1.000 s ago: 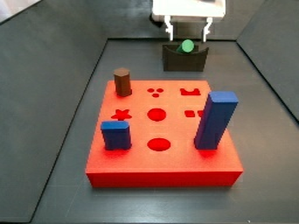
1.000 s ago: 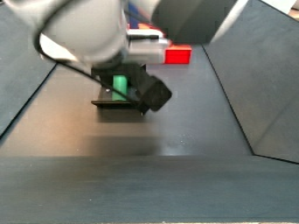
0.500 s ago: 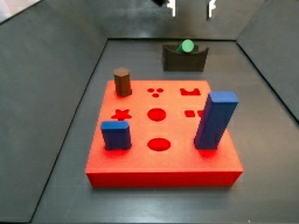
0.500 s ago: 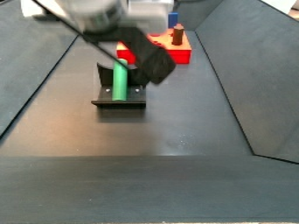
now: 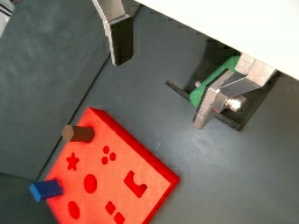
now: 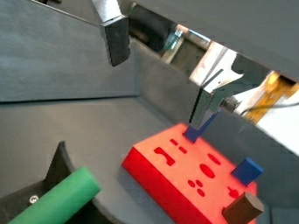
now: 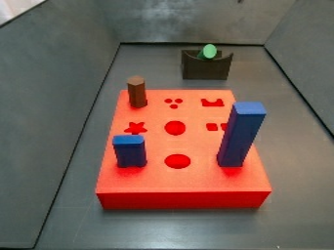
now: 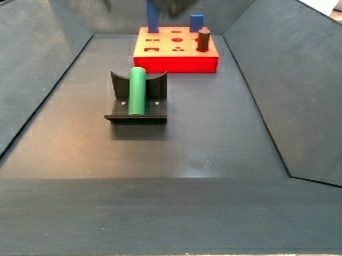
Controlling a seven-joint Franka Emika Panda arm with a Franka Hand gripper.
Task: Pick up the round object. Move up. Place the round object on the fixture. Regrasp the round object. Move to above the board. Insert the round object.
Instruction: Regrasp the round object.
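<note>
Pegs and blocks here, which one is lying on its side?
The green peg, resting lengthwise in the fixture. The brown cylinder and both blue blocks stand upright in the red board. The open end effector is above.

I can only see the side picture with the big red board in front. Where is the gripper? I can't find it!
Observer: The gripper shows only in the wrist views, up above the floor, fingers wide apart with nothing between them.
Operator: Is that green dot a ball?
Observer: No. In a side view the round object is a long peg lying in the notch of the fixture.
Operator: Is the gripper over the board?
Observer: In a wrist view the board lies off to one side.
</note>
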